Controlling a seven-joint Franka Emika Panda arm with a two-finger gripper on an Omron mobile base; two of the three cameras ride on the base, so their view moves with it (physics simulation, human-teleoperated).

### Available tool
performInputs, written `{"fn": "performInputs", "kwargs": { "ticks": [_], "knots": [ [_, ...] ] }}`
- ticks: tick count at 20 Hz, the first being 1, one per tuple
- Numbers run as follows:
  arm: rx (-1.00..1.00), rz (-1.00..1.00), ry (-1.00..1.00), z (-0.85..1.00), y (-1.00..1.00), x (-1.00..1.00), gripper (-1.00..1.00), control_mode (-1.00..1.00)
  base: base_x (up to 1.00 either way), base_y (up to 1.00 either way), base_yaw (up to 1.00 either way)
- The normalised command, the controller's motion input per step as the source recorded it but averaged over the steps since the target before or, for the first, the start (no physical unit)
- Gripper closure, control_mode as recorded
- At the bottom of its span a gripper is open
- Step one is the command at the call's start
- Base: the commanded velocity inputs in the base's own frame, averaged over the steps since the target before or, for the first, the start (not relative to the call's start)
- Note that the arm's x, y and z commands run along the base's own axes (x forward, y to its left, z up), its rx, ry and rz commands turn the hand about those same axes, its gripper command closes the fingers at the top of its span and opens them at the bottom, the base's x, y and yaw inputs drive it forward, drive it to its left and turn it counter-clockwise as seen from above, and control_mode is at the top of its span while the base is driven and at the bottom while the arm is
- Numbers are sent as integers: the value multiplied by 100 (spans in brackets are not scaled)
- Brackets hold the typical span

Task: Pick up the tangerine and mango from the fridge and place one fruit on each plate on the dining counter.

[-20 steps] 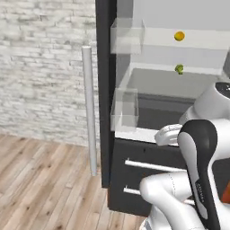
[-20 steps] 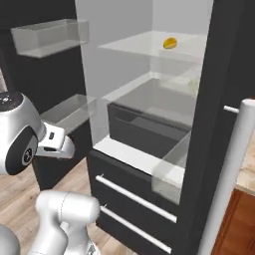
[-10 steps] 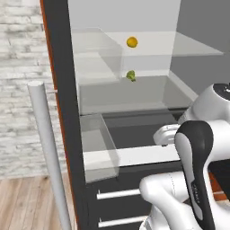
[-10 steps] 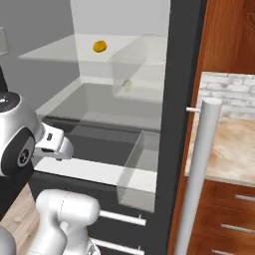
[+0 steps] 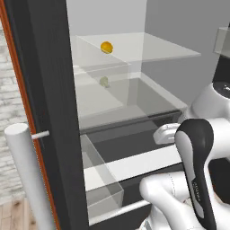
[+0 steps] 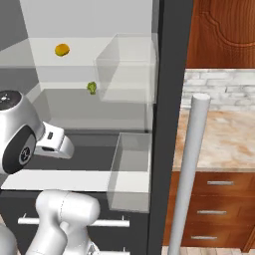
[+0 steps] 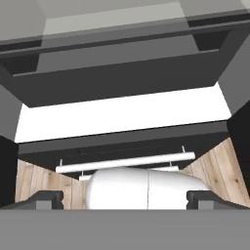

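The fridge stands open in front of me, with a pale grey interior and glass shelves. One small golden-yellow fruit, the mango, lies on the upper glass shelf. The tangerine, the plates and the dining counter are out of view. My gripper is open and holds nothing; its dark fingertips stand wide apart. It hangs low in front of the fridge, well below the mango's shelf, and faces the dark drawers and a white ledge.
A green broccoli-like piece sits one shelf below the mango. Clear door bins and silver bar handles flank the opening. A stone-topped counter with wooden drawers lies to the right.
The whole picture has shifted, so the base has moved up to the fridge and the doors now frame both views. The gripper has stayed open.
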Motion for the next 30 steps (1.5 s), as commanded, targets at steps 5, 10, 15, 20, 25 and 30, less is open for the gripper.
{"fn": "performInputs", "kwargs": {
  "ticks": [5, 10, 15, 20, 25, 30],
  "knots": [
    [0, 0, 0, 0, 0, 0, -100, 100, 60, 0, -2],
    [0, 0, 0, 0, 0, 0, -100, 100, 46, 0, 27],
    [0, 0, 0, 0, 0, 0, -100, 100, 22, -7, 15],
    [-1, 0, -5, 0, 0, 0, -100, -100, -9, 0, 0],
    [-20, 0, -47, 38, 0, -18, -100, -100, 0, 0, 0],
    [-7, 8, -47, 91, -14, -8, -100, -100, 0, 0, 0]
  ]
}}
